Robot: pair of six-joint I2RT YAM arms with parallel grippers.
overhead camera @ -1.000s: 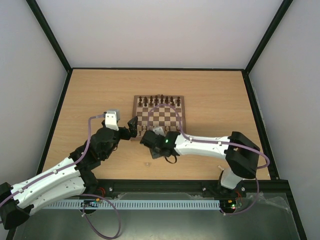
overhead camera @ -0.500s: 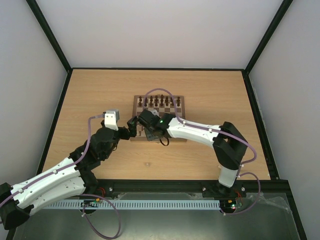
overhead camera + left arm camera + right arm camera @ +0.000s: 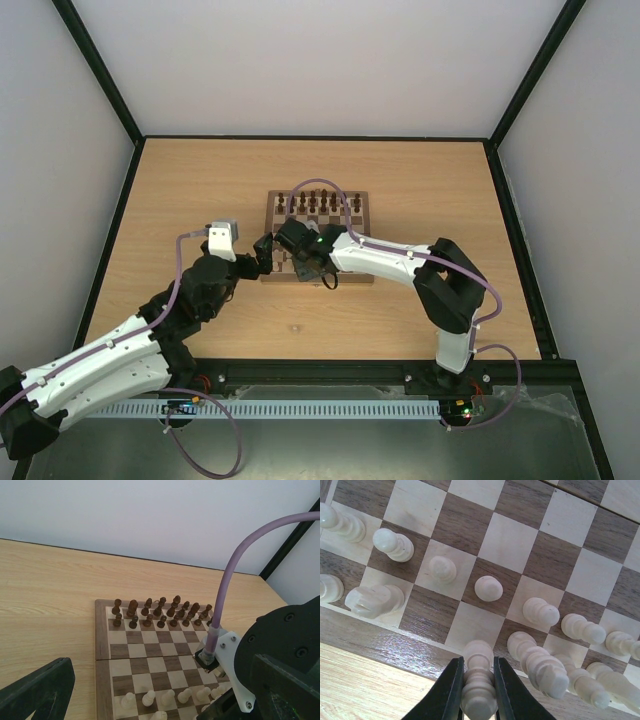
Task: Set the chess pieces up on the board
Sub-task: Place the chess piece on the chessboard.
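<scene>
The right pincer (image 3: 477,666) is clamped on one pale piece (image 3: 479,700), its two black fingers (image 3: 451,690) pressed against either side of the turned stem, with the piece lying lengthwise along them. It hangs over the near edge of the board (image 3: 385,641), right where the back-row squares meet the dark border. From here I cannot tell whether its foot touches the wood.

Around it stand the other pale pieces (image 3: 488,588), all on the two rows nearest the arms. Several stand singly on the second row. A tight cluster sits just to the right of the held one, crowded close together near the border.

The left pincer (image 3: 266,249) has its jaws spread wide and holds nothing. It hovers just off the board's near left corner, close beside the right arm's wrist.

A purple cable (image 3: 227,585) arches up from that wrist over the checkered squares. On the far side of the board, the dark pieces (image 3: 159,612) fill the two far rows in neat lines. The board lies near the middle of the wooden desk (image 3: 190,190), with bare wood all round it.
</scene>
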